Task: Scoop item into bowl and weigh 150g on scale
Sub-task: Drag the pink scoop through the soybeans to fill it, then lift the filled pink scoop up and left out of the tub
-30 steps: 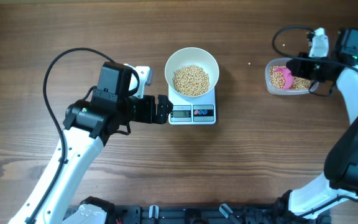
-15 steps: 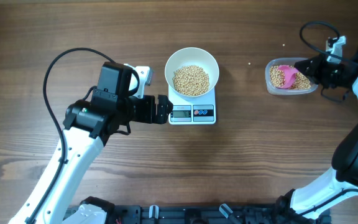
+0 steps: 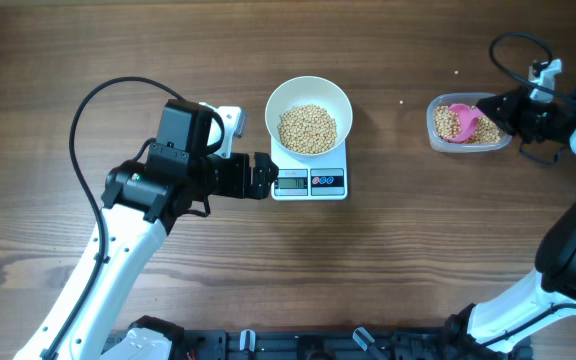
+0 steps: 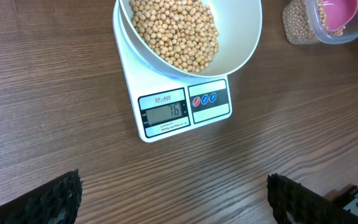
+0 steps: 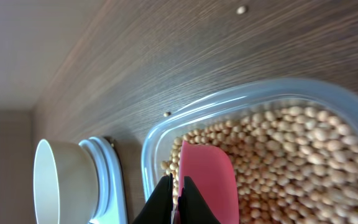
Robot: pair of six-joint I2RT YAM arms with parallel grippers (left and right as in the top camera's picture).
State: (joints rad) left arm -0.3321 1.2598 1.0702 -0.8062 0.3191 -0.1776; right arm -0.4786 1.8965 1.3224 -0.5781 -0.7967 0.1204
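The beans are sitting in a tan heap in the bottom of the white bowl, well below its rim. The bowl is resting on the small white scale in the middle of the bench, and it is covering most of the platform. At the scale's front edge the grey display is showing a 2-digit reading that begins with 7. The second digit is too small to be sure of. The dark button panel is sitting just to the display's right.

Just beside the scale's front-left corner the left hand is hovering, pointing at the display. Its fingers are spread wide and gripping nothing, 1 at each lower corner of the wrist view.

Out at the right edge of the bench, well apart from the scale, a clear plastic tub is holding more of the same beans. A pink scoop is lying tilted inside it, bowl-end down among the beans. The right hand is reaching in from the tub's right side, fingers pressed together and pinching the scoop's handle end.

2 loose beans are lying on the bare wood by the tub — 1 between tub and scale, the other just beyond the tub's far side.
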